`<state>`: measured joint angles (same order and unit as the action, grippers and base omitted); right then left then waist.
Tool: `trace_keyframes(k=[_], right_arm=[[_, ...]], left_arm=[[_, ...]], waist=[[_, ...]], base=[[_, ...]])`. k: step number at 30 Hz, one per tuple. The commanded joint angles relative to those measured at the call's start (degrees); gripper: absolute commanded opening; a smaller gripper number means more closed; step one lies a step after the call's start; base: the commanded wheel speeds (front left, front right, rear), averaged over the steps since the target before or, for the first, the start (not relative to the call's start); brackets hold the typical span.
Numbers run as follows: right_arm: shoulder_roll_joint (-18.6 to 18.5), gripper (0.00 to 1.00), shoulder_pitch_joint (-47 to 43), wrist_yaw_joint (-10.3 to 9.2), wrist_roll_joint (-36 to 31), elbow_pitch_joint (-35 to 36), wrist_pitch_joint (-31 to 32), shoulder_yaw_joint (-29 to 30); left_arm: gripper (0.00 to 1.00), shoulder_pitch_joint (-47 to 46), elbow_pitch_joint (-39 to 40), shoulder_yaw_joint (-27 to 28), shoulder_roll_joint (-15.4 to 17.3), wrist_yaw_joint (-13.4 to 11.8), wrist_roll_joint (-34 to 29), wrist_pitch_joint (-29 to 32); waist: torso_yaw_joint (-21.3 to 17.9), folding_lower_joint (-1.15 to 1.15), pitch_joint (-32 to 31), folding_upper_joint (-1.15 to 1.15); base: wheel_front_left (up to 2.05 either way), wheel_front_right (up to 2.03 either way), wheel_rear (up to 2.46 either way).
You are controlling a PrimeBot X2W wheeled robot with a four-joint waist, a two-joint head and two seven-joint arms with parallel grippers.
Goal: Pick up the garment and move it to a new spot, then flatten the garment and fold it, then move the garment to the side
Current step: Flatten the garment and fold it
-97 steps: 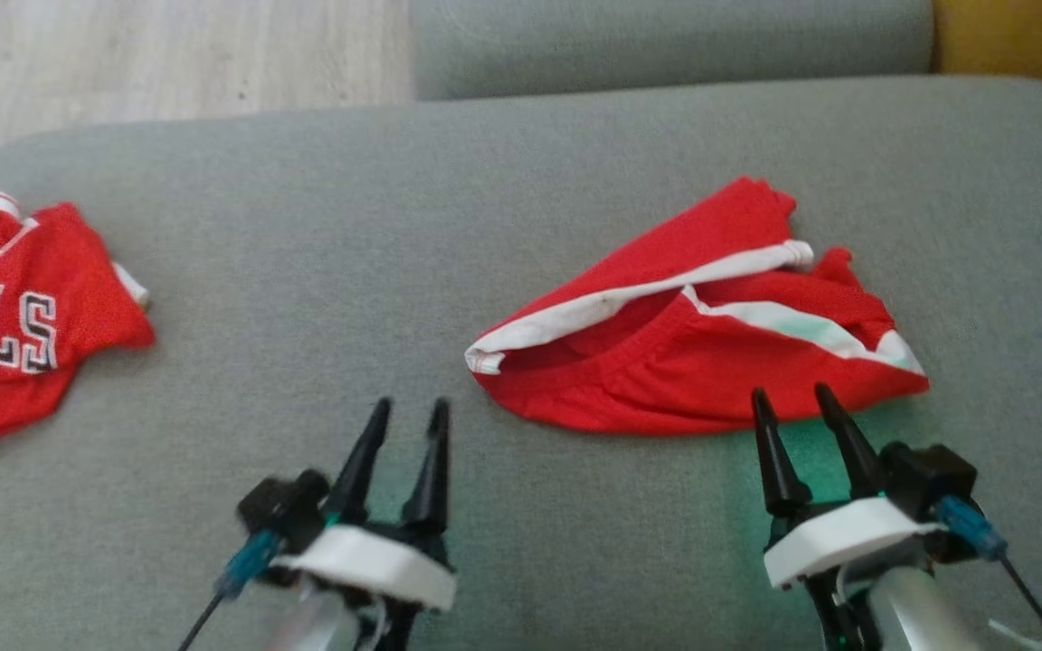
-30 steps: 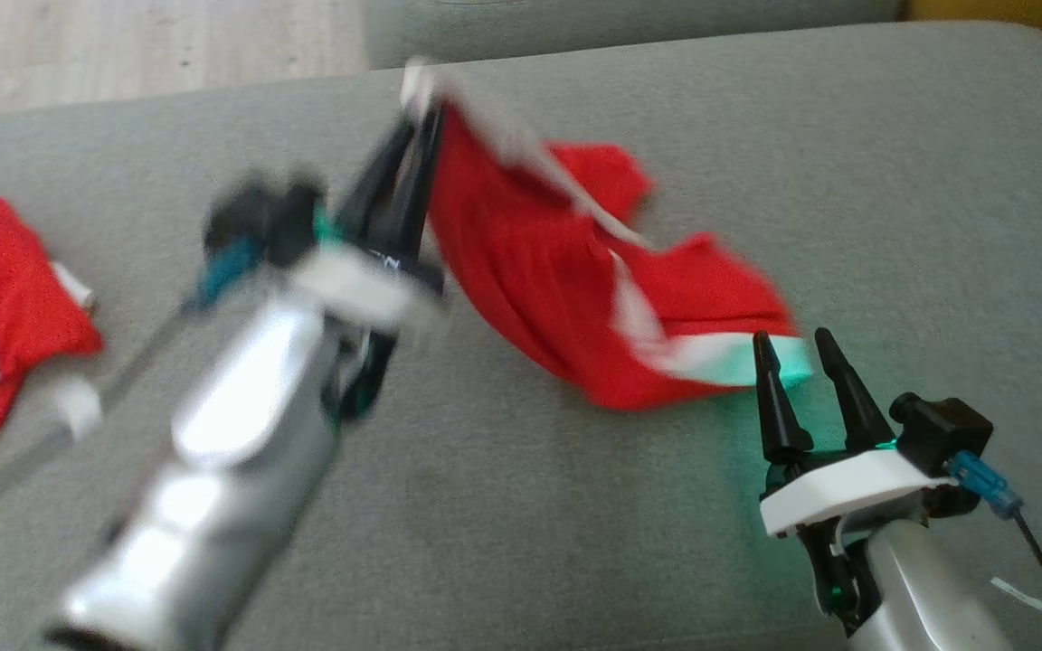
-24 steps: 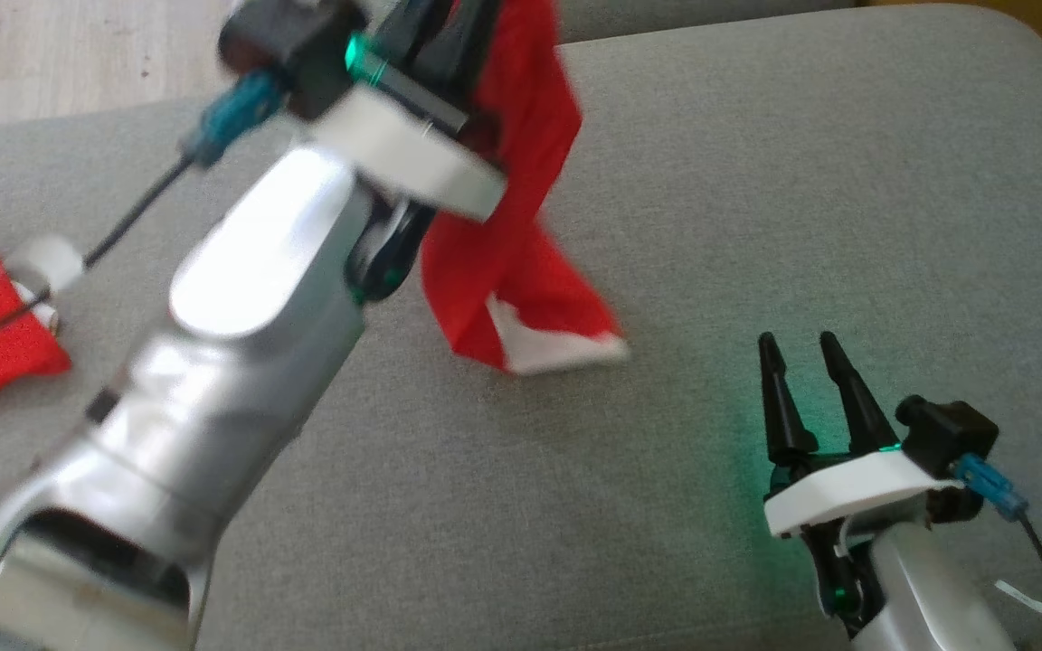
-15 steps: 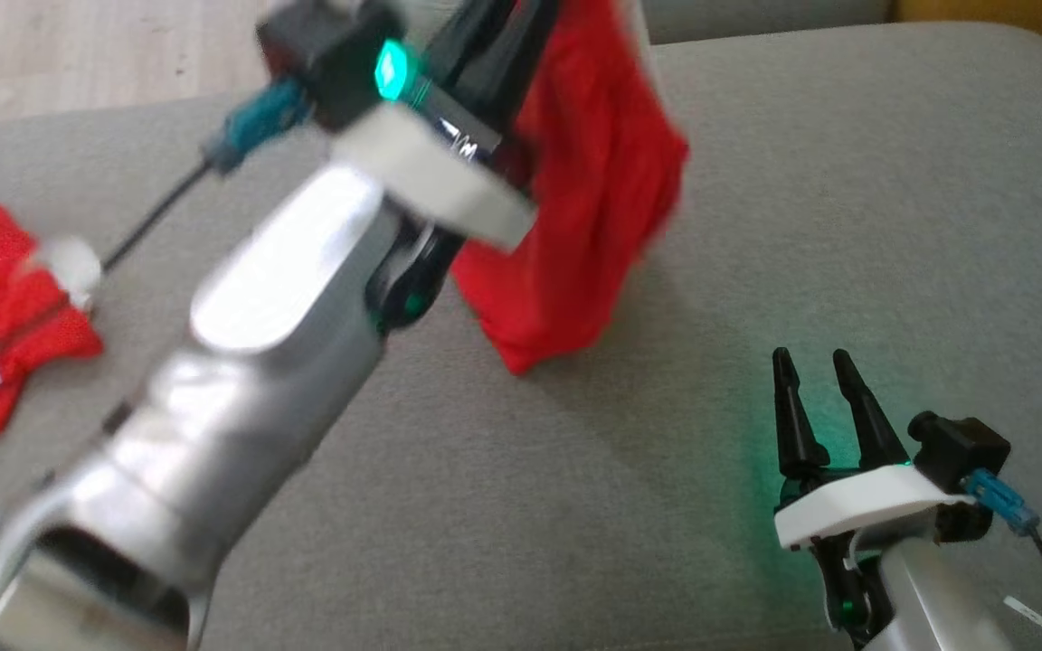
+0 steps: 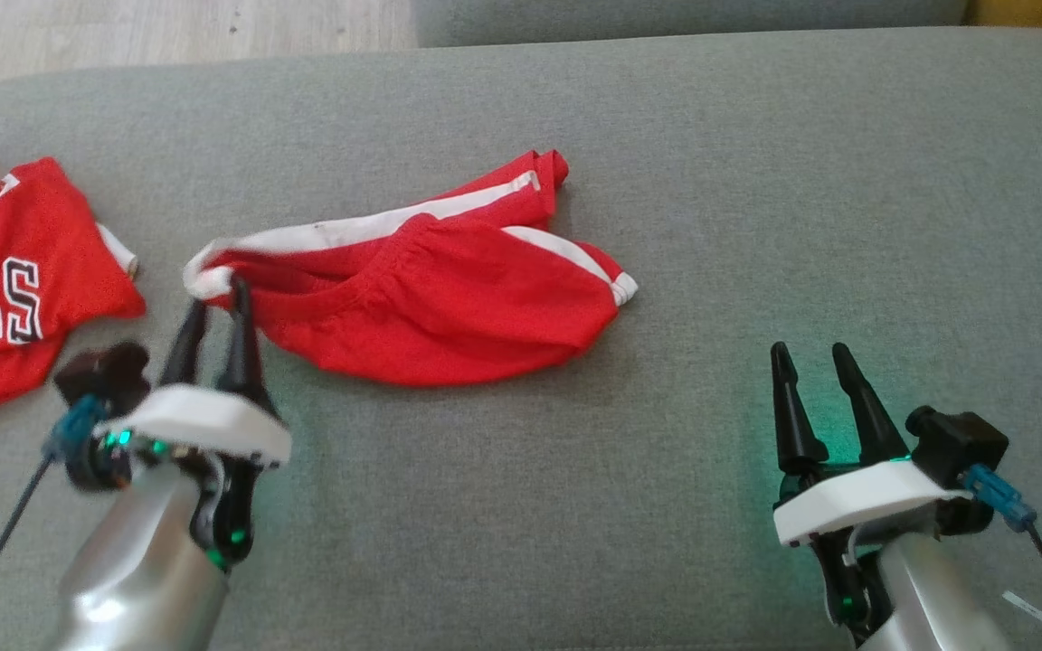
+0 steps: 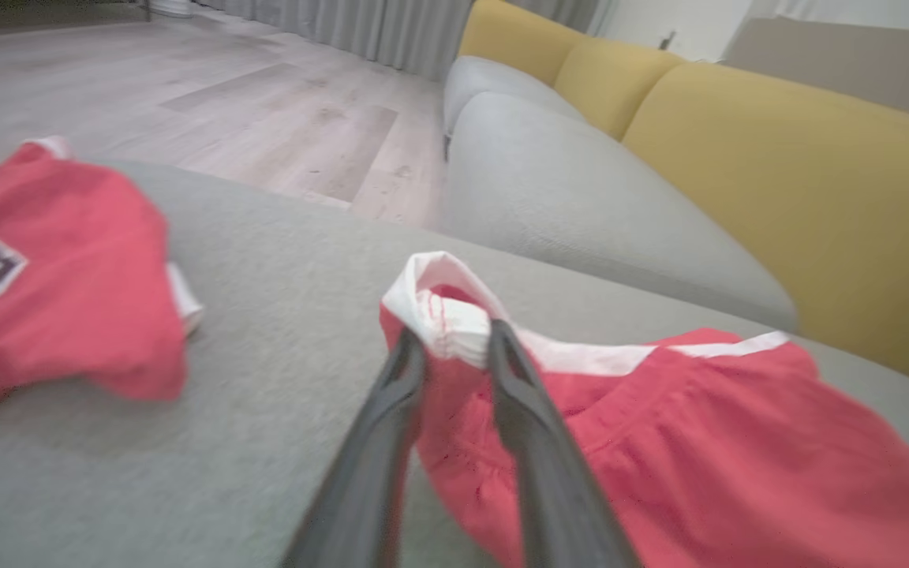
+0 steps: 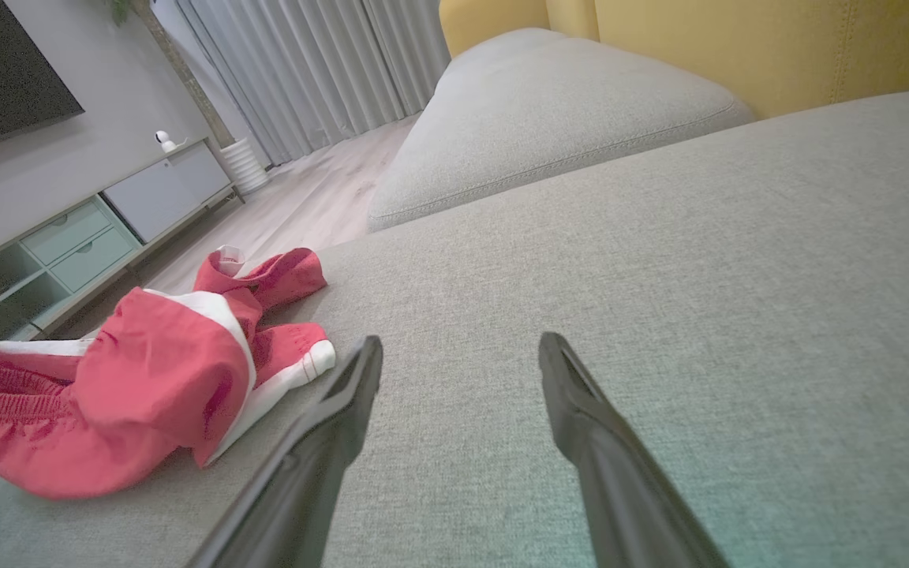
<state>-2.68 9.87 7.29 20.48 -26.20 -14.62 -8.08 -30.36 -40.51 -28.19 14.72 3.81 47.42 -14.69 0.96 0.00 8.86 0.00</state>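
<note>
Garment (image 5: 449,316), crumpled on grey cushion (image 5: 756,181) awaiting flattening, white hem corner (image 6: 443,304) pinched by left gripper (image 5: 218,298); right gripper (image 5: 809,353) spread wide, well apart.

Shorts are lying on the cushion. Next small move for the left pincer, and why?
Probably open the left pincer fully and draw it back: the red shorts lie crumpled on the grey cushion, yet their white corner sits pinched between its fingers. Flattening needs it free.

The left gripper (image 5: 218,298) has carried the red shorts (image 5: 431,312) leftward and laid them down again
</note>
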Motion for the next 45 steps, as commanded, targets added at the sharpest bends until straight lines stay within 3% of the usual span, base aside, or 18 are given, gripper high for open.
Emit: trace_keyframes(k=[1,7,12,16,27,37,45], right_arm=[[-0.2,1.0,1.26,0.2,-0.73,1.37,-0.38,-1.03],[-0.2,1.0,1.23,0.2,-1.24,1.21,-0.38,-0.76],[-0.2,1.0,1.74,0.2,-1.26,1.19,-0.38,-1.92],[-0.2,1.0,1.96,0.2,-1.48,0.89,-0.38,-3.19],[-0.2,1.0,1.93,0.2,-2.18,0.09,-0.38,-3.68],[-0.2,1.0,0.81,0.2,-2.12,0.13,-0.38,-2.83],[-0.2,1.0,1.4,0.2,-1.72,-0.11,-0.38,-4.61]], left_arm=[[1.0,-0.9,0.93,4.29,1.18,-0.8,-1.71,-0.3],[1.0,1.62,5.94,10.85,-3.09,-3.43,-10.5,-0.3],[1.0,0.99,7.55,8.86,-8.76,-0.03,-14.97,-0.3],[1.0,-3.21,3.06,4.93,-11.0,2.27,-12.92,1.35],[1.0,-15.25,-8.88,0.77,-11.78,3.09,-7.77,10.38],[1.0,-19.0,-17.32,-0.11,-11.53,-0.71,-8.06,13.52],[1.0,-18.71,-18.65,-0.33,-11.78,1.29,-3.97,17.15]], waist=[[0.15,0.0,0.08,0.0],[0.28,0.0,0.14,0.0],[-0.52,0.0,0.57,0.0],[-1.88,0.0,1.11,0.0],[-5.23,0.0,2.55,0.0],[-3.96,0.0,2.51,0.0],[-3.58,0.0,2.65,0.0]], base=[[0.0,0.0,0.0],[0.0,0.0,0.0],[0.0,0.0,0.0],[0.0,0.0,0.0],[0.0,0.0,0.0],[0.0,0.0,0.0],[0.0,0.0,0.0]])
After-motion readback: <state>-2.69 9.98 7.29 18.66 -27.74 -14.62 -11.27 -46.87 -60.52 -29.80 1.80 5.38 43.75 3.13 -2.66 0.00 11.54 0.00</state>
